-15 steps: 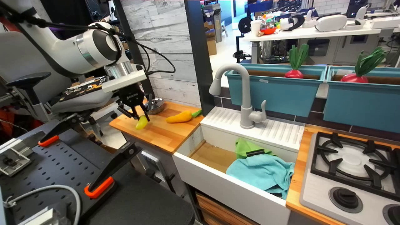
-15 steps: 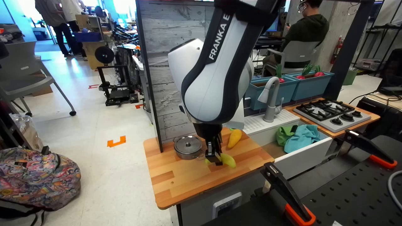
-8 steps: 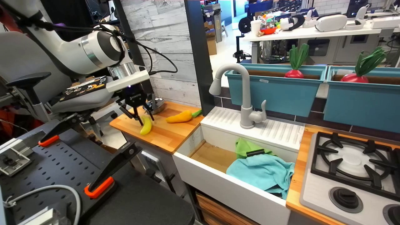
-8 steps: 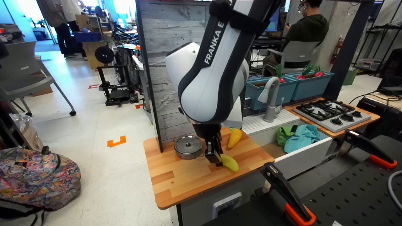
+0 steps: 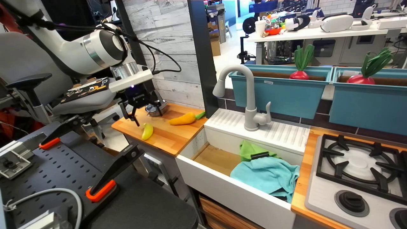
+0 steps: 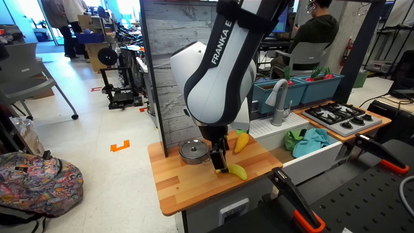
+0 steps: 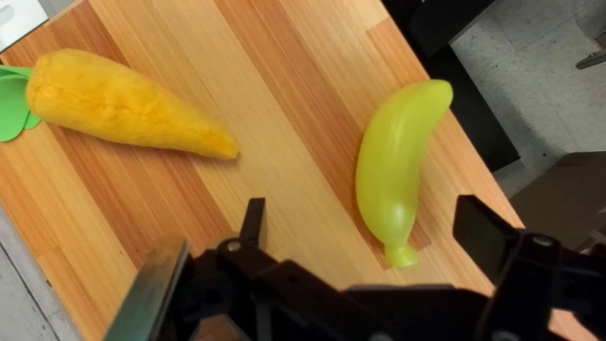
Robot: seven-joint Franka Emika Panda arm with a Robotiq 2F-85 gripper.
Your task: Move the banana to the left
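The banana (image 7: 395, 161), yellow with a greenish tint, lies on the wooden countertop near its edge. Both exterior views show the banana (image 5: 147, 131), (image 6: 238, 171) resting there, partly behind a finger in one of them. My gripper (image 7: 361, 201) is wide open just over its narrow stem end, the black fingers spread to either side and touching nothing. From outside, the gripper (image 5: 149, 120) stands a little above the banana, jaws apart.
A yellow-orange plush carrot (image 7: 128, 104) with a green top lies on the same countertop (image 6: 194, 184). A lidded metal pot (image 6: 193, 151) stands close by the gripper. The sink (image 5: 219, 159) with cloths and a tall faucet (image 5: 249, 95) adjoin the wood.
A second ago the fingers were closed around the banana. They have since spread wide, the banana has settled on the wood, and the gripper sits slightly higher above it.
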